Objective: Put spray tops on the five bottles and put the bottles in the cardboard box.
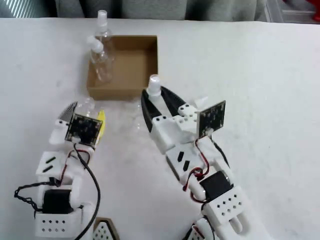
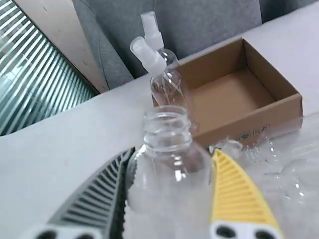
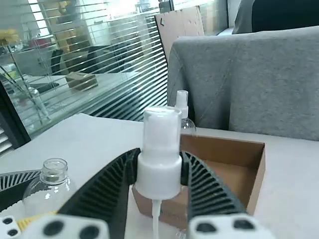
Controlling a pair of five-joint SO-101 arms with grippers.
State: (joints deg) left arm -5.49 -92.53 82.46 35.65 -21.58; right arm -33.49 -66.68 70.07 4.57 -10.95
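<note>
My left gripper (image 1: 84, 114) is shut on a clear bottle (image 2: 167, 129) with a bare open neck, held upright between its grey and yellow fingers, in front of the cardboard box (image 1: 131, 65). That bottle (image 3: 50, 181) also shows at the left edge of the right wrist view. My right gripper (image 1: 155, 92) is shut on a white spray top (image 3: 160, 129), its tube hanging down, just before the box's front wall. Two clear bottles with spray tops (image 1: 102, 27) (image 1: 98, 57) stand at the box's left side, apparently inside it.
Clear loose bottles (image 2: 294, 174) lie on the white table (image 1: 260, 75) in front of the box, between the two grippers. A grey sofa back (image 3: 259, 84) runs behind the table's far edge. Open table lies right of the box.
</note>
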